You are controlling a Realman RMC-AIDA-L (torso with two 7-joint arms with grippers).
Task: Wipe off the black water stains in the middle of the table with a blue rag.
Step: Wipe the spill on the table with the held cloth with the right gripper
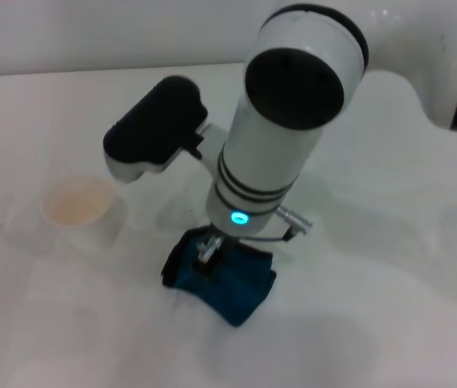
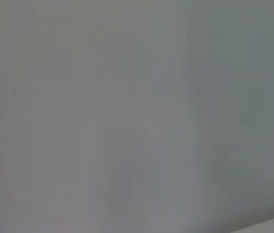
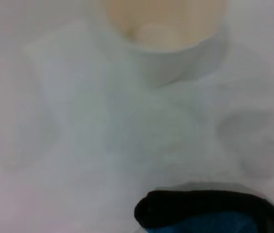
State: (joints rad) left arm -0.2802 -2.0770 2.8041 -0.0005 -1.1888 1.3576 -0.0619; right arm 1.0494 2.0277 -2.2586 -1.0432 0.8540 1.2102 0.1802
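Note:
The blue rag lies bunched on the white table, just in front of the middle. My right arm comes down from the upper right, and my right gripper is planted on the rag's left part, shut on the cloth. The right wrist view shows the rag's black edging and a strip of blue close under the camera. The black water stains show in no view; the arm and rag cover that part of the table. My left gripper is out of sight, and the left wrist view shows only a plain grey surface.
A white cup with a pale inside stands to the left of the rag, and it also fills the far side of the right wrist view. The right arm's bulky white link hangs over the table's middle.

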